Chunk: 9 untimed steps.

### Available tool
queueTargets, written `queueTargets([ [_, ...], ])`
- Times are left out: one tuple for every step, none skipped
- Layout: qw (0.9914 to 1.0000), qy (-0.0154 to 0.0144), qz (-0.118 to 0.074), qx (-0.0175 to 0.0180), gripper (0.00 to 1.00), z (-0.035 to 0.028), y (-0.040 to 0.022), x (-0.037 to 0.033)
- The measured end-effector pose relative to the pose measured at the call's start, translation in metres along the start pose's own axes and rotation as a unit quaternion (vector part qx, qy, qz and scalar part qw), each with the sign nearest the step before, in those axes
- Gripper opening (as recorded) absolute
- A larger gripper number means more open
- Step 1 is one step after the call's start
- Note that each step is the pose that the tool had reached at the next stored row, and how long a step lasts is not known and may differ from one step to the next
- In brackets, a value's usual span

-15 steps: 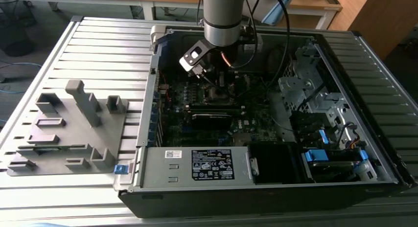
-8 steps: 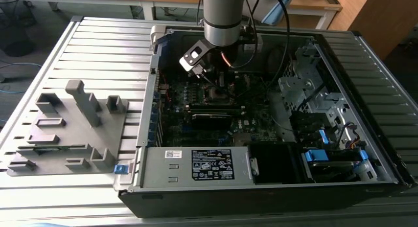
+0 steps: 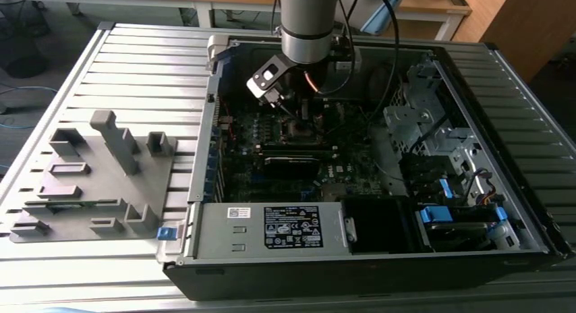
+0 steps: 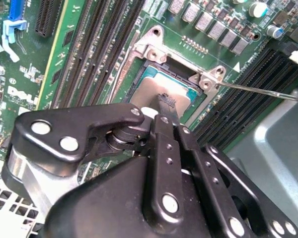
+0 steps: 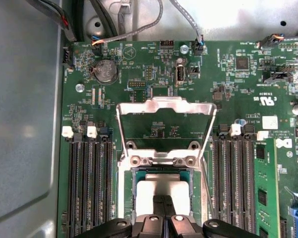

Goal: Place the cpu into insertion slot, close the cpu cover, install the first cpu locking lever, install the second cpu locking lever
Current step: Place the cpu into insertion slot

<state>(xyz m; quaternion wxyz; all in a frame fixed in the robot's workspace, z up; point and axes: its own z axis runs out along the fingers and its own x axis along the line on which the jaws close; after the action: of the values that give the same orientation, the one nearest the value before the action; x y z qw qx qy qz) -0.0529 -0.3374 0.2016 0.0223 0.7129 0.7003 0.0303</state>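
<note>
On the motherboard (image 5: 139,64), the cpu (image 5: 149,191) lay flat in its socket (image 5: 137,173), cover (image 5: 164,102) standing open; jaws pressed together touched its top.

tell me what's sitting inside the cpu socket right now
The cpu lies in the socket, silver top up, with the cpu cover hinged open. The claw sits over the chip's middle and hides that part. The chip itself covers the socket contacts beneath it.
</note>
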Motion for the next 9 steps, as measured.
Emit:
queueTargets([
  [1.0,-0.0001,0.0,0.0001,0.11,0.0011,-0.0001,0.0],
  [1.0,-0.0003,0.0,0.0002,0.11,0.0018,-0.0002,-0.0001],
  [1.0,-0.0006,0.0,0.0004,0.11,0.0023,-0.0003,-0.0002],
  [1.0,-0.0007,0.0,0.0005,0.11,0.0027,-0.0004,-0.0003],
  [1.0,-0.0007,0.0,0.0004,0.11,0.003,-0.0004,-0.0003],
  [1.0,-0.0006,0.0,0.0003,0.11,0.0031,-0.0003,-0.0003],
  [1.0,-0.0003,0.0,0.0002,0.11,0.0034,-0.0003,-0.0001],
  [1.0,-0.0002,0.0,0.0001,0.11,0.0034,-0.0003,-0.0001],
  [1.0,-0.0002,0.0,0.0001,0.11,0.0035,-0.0003,-0.0001],
])
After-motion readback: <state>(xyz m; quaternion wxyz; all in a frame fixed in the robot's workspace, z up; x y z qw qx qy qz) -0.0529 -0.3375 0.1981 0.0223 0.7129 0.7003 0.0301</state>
